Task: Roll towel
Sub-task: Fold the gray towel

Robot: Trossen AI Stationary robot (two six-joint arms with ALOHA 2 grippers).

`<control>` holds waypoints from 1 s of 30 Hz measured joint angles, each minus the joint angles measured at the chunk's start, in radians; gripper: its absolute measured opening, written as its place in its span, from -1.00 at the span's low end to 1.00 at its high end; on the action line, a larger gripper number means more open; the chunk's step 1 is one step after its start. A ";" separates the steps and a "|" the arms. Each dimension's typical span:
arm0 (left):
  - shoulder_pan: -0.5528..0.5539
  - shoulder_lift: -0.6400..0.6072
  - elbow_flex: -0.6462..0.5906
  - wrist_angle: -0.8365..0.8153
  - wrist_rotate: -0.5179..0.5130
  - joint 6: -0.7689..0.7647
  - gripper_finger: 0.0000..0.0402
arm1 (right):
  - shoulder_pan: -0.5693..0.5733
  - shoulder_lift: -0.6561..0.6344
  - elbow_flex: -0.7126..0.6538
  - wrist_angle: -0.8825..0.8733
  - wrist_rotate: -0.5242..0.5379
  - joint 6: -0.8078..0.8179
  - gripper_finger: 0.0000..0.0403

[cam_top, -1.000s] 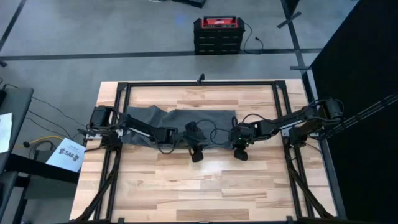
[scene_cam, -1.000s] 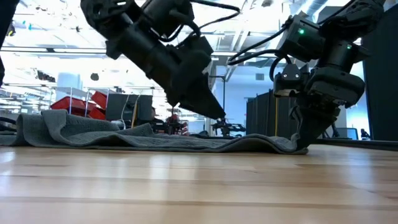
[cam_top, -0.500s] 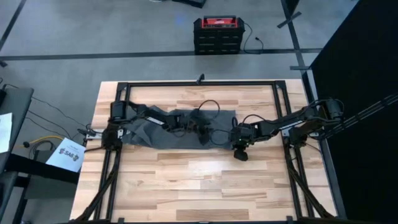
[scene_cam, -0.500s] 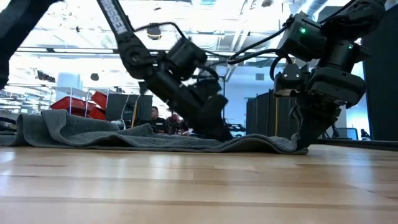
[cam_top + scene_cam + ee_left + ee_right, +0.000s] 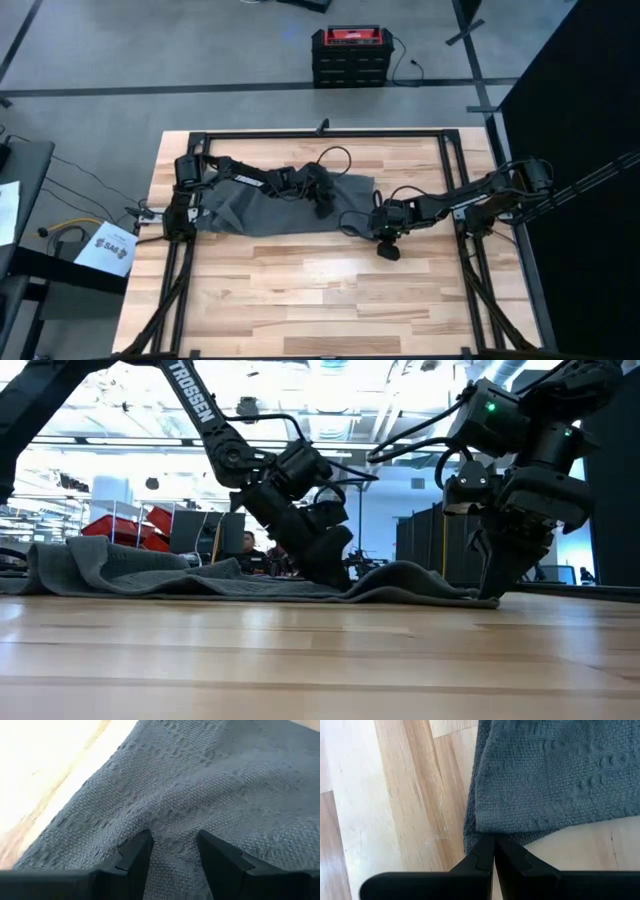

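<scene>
Pinching the towel's (image 5: 270, 205) lower-right corner, the right tool (image 5: 494, 851) sits closed at centre-right of the counter (image 5: 330, 300); the left tool (image 5: 172, 851), fingers parted, presses the cloth near upper centre.

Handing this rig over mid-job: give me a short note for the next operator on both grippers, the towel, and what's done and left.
Left gripper: jaws open, pressed down on the middle of the towel.
Right gripper: jaws shut at the towel's corner edge nearest that arm, low on the table; whether cloth is pinched is unclear.
Towel: spread across the far half of the table, wrinkled, with a raised fold near the right gripper.
Done: no roll formed yet.
Left: start the roll from one end and carry it through the whole length.
</scene>
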 joint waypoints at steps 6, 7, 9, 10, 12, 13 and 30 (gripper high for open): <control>-0.030 -0.065 -0.007 -0.095 0.073 0.061 -0.24 | -0.008 0.000 -0.001 -0.006 -0.010 -0.003 -1.00; -0.035 -0.081 -0.008 -0.124 0.078 0.074 -0.24 | -0.008 0.000 -0.001 -0.007 -0.010 -0.007 -1.00; -0.047 -0.115 -0.010 -0.170 0.079 0.103 -0.24 | -0.008 0.000 -0.001 -0.005 -0.010 -0.009 -1.00; -0.053 -0.130 -0.011 -0.180 0.079 0.115 -0.24 | -0.008 0.000 -0.001 -0.006 -0.010 -0.010 -1.00; -0.067 -0.154 -0.010 -0.177 0.079 0.123 -0.24 | -0.008 0.000 -0.001 -0.006 -0.010 -0.011 -1.00; -0.075 -0.157 -0.009 -0.169 0.078 0.125 -0.24 | -0.008 0.000 -0.001 -0.003 -0.010 -0.011 -1.00; -0.131 -0.064 -0.005 -0.105 0.076 0.091 -0.24 | 0.006 -0.103 0.092 -0.205 -0.009 -0.027 -1.00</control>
